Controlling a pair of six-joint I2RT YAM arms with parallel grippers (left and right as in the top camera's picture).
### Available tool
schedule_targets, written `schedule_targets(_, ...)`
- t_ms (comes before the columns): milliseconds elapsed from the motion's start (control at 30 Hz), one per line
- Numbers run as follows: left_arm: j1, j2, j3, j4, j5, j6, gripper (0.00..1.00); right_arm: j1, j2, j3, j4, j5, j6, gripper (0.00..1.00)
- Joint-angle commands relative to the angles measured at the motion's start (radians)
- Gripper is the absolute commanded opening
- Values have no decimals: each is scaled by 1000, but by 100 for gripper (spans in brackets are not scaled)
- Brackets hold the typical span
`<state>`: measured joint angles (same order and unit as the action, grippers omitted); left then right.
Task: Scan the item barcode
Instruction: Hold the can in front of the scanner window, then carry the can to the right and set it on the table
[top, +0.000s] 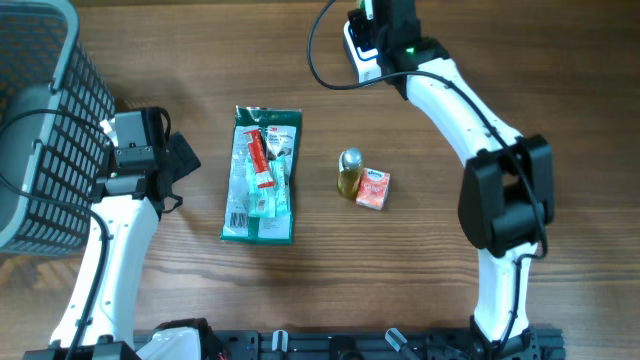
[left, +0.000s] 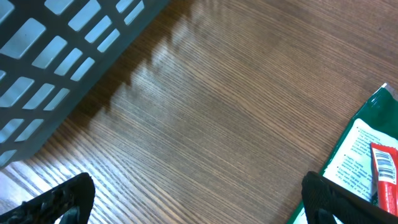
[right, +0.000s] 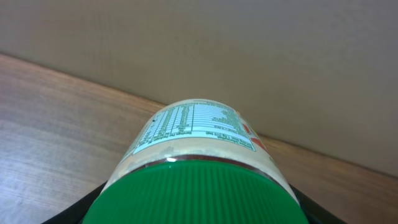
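Altogether one jar, one green packet

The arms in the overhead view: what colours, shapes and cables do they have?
Both the left arm and the right arm have white tube-like links with bulky black joints. A thin black cable loops beside the right arm's wrist, where a small green light glows. The left claw is black.

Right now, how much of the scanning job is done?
Started, not finished. The right gripper holds a green-lidded jar, label showing; a scanner is in view. The left gripper is open and empty beside the basket. The green packet, small bottle and orange box lie waiting.
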<state>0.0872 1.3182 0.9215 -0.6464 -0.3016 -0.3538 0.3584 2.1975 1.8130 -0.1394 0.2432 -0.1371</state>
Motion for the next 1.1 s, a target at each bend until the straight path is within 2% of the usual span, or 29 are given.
schedule_targets(0,5,5,-5,2,-2,2,100,2,31,11,83,30,3,4)
schedule_targets(200,5,5,-5,2,-2,2,100,0,72,11,155,16,125,6)
schedule_targets(433,5,5,-5,3,-2,2,100,-6,115,11,160,11,140,11)
schedule_targets(567,5,5,-5,2,-2,2,100,-13,116,11,167,11,139,24)
schedule_targets(600,5,5,-5,3,-2,2,100,-14,116,11,174,11,138,21)
schedule_targets(667,5,5,-5,3,-2,2,100,-15,107,11,192,11,139,5)
schedule_targets(767,5,5,-5,3,-2,2,100,-16,19,11,185,11,139,4)
schedule_targets(900,5,5,-5,2,-2,2,100,-26,-170,11,80,54,141,4)
schedule_targets(1067,5,5,-5,3,-2,2,100,-87,-373,11,-272,161,229,4)
